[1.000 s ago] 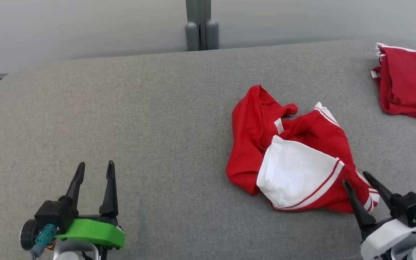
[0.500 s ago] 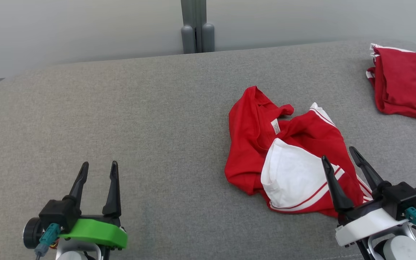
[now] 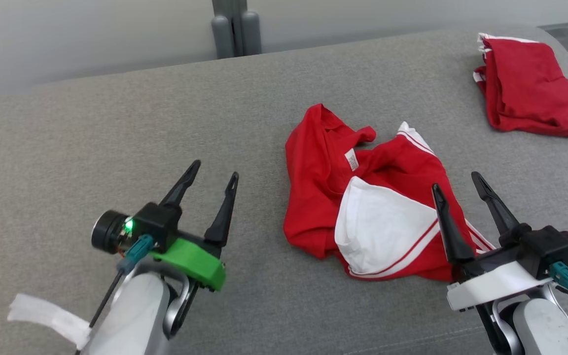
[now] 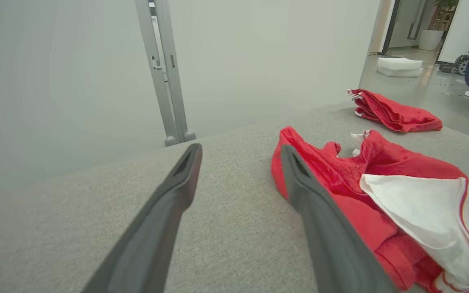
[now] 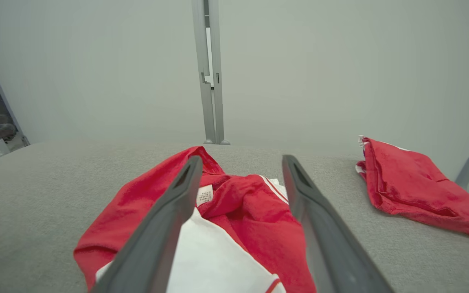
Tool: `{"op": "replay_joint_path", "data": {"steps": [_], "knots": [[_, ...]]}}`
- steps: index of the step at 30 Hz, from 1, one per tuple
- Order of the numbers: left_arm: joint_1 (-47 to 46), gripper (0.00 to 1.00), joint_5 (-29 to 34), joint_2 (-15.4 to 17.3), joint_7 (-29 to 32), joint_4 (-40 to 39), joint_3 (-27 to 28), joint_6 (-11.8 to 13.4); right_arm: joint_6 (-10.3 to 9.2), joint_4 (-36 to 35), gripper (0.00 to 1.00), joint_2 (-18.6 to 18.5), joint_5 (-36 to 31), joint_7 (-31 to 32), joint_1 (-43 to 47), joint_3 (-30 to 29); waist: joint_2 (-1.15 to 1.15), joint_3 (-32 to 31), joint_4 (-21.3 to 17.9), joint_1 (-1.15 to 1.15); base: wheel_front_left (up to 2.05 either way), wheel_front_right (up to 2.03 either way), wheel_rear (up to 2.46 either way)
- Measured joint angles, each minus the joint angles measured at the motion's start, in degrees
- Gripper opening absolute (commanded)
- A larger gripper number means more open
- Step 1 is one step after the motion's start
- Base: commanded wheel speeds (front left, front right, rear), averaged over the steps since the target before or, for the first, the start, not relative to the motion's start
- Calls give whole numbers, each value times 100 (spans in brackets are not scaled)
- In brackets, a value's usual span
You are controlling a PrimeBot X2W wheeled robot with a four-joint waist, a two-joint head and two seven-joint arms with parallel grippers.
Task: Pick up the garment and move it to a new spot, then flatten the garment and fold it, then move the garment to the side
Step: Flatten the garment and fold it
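Grey fabric surface (image 3: 116,123), broad, rounded at the far corners. Nearest, left gripper (image 3: 215,169): jaws spread, nothing between them, over bare fabric to the left of the garment. Right gripper (image 3: 454,180): jaws spread, empty, at the garment's near right edge. Garment (image 3: 323,197): red, crumpled in a heap right of centre, white panel (image 3: 377,227) with red stripes turned up on the near side, small label (image 3: 352,159) showing. Farther, at the right corner: second red garment (image 3: 530,88), folded. Behind: grey post (image 3: 234,24), pale wall (image 3: 91,34).
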Motion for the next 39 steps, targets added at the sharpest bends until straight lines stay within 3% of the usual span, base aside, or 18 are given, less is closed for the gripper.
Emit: {"op": "replay_joint_path", "data": {"steps": [9,19,20,21,27,31,39], "knots": [[-1088,100,-330,224,332,831,-1061,-1,0,153,100,168,9,0,-174,-53,0,344,-615,0,0,0,0],[-1375,98,-857,342,575,1686,-1801,-2,0,235,100,278,10,0,-228,-108,0,673,-1237,0,0,0,0],[-1395,7,-928,341,547,1744,-1831,-2,0,234,100,279,10,1,-232,-119,0,706,-1273,0,0,0,0],[-1424,0,-994,341,515,1794,-1859,-2,0,234,100,280,10,1,-234,-130,0,731,-1297,0,0,0,0],[-1556,0,-1192,355,122,2033,-1690,9,0,240,100,274,-41,0,-231,-194,0,761,-1279,0,0,0,0],[-1522,0,-1382,488,-41,1983,-1303,178,0,244,100,256,-82,0,-198,-226,0,691,-1119,0,0,0,0],[-614,0,-1470,894,-103,1118,-465,535,0,267,100,191,-98,1,-121,-209,0,525,-642,0,0,0,0]]}}
